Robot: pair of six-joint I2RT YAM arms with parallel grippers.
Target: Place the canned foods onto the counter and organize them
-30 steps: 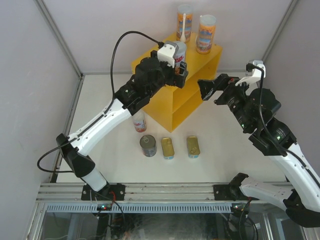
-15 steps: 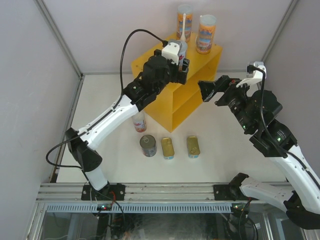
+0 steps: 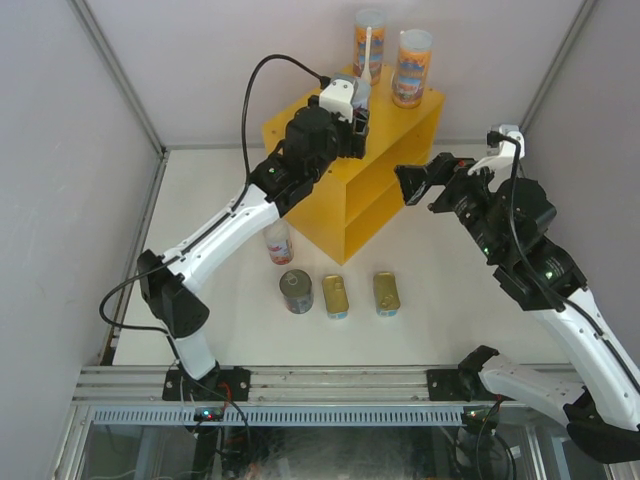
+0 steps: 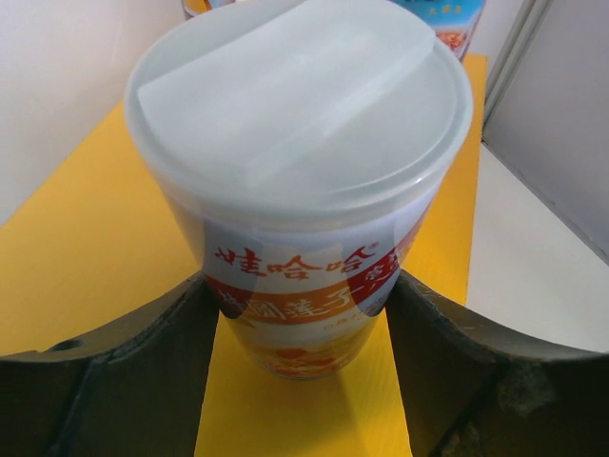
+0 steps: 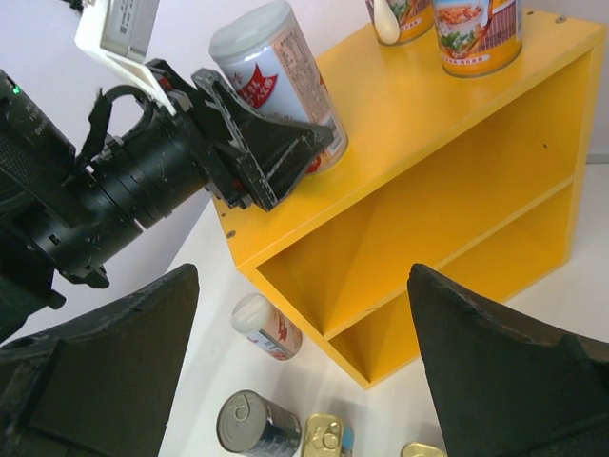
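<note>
Tall can (image 4: 300,143) upright on counter (image 4: 86,238), outstretched left gripper (image 4: 300,290) seemingly clamping it

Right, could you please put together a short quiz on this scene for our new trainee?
1. How many containers sit on the white table?
2. True or false: the right gripper is shut.
3. What is between the left gripper's fingers? A) a bottle B) a tall can C) nothing
Key: 1) four: another tall can, a dark round tin and two flat gold tins. 2) false, it is open and empty. 3) B.
</note>
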